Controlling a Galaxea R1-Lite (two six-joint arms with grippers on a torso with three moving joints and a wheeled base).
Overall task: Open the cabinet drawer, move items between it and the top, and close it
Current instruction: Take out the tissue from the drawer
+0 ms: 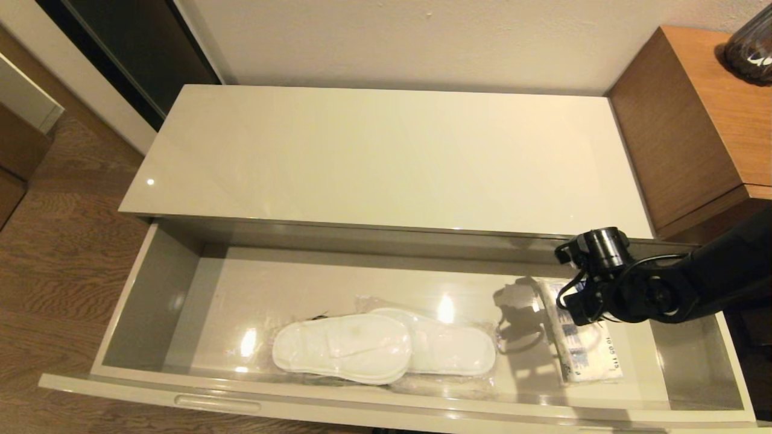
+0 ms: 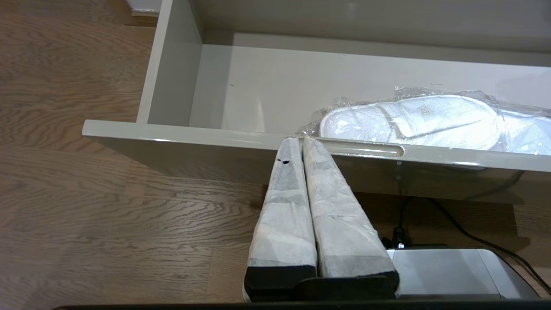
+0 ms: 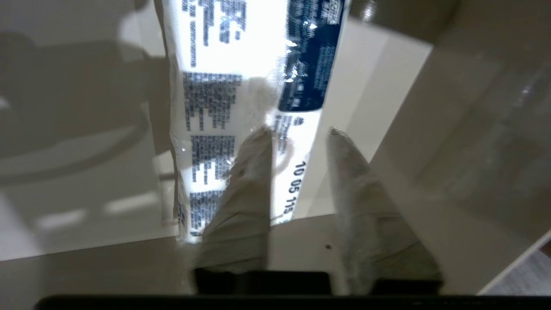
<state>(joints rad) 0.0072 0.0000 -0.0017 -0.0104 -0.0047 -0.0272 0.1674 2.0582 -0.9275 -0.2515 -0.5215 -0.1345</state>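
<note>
White-wrapped right gripper fingers are hanging part-open and empty over the white blue-printed plastic tissue pack, risking pinching only its slippery edge.

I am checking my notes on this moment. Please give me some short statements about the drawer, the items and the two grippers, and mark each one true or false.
1. The wide glossy beige-grey cabinet drawer is pulled open. True.
2. The flat white slippers in clear plastic wrap lie on the glossy cream-beige cabinet top. False: they lie inside the drawer; nothing is on the top.
3. The right gripper hangs open over the white tissue pack with blue print. True.
4. The left gripper is open and inside the drawer. False: it is shut, outside the drawer front.
5. The tissue pack lies to the left of the slippers. False: it lies to their right.
</note>
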